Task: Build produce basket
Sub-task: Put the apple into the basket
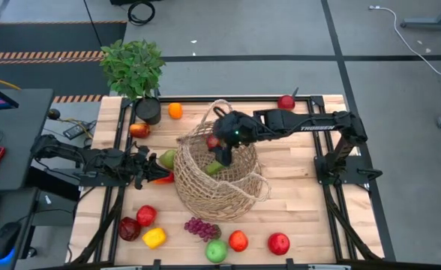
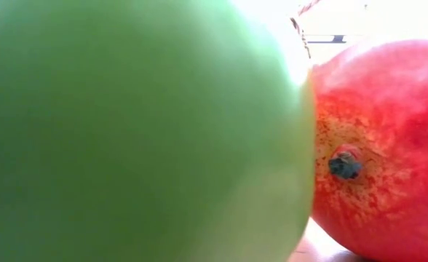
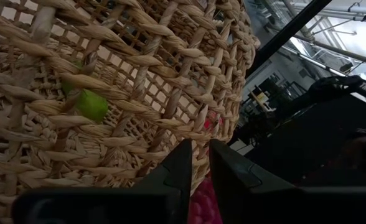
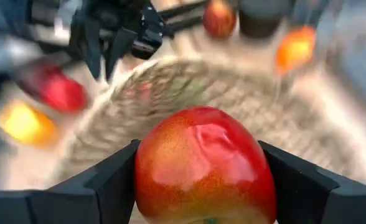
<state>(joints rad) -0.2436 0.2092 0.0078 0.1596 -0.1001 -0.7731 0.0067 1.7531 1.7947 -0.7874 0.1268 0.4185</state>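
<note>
The tan wicker basket (image 1: 217,172) stands on its base mid-table. A green fruit (image 1: 217,166) lies inside it and shows through the weave (image 3: 89,102). My right gripper (image 1: 222,141) reaches in from the table's right. It hangs over the basket's opening, shut on a red-and-yellow apple (image 4: 205,168). My left gripper (image 3: 200,168) is shut and level at the basket's left wall (image 3: 139,93). A pale green pear (image 1: 168,157) and a red pepper (image 1: 163,178) lie beside it. More produce lies along the near edge. My right gripper pinches the apple by its two opposite sides (image 4: 147,174), one dark finger (image 4: 108,180) on each. The fingers slant down from the table's right. The apple is lifted clear, above the basket's mouth. My left gripper's fingertips are close to the basket's weave; I cannot tell whether they touch it.
A potted plant (image 1: 134,67) in a black pot (image 1: 148,110) stands at the far left, with an orange (image 1: 175,110) beside it. A red apple (image 1: 286,102) lies at the far edge. Grapes (image 1: 202,228), a yellow pepper (image 1: 154,238) and a green apple (image 1: 217,251) are near. Fruit fills the low view (image 2: 127,131).
</note>
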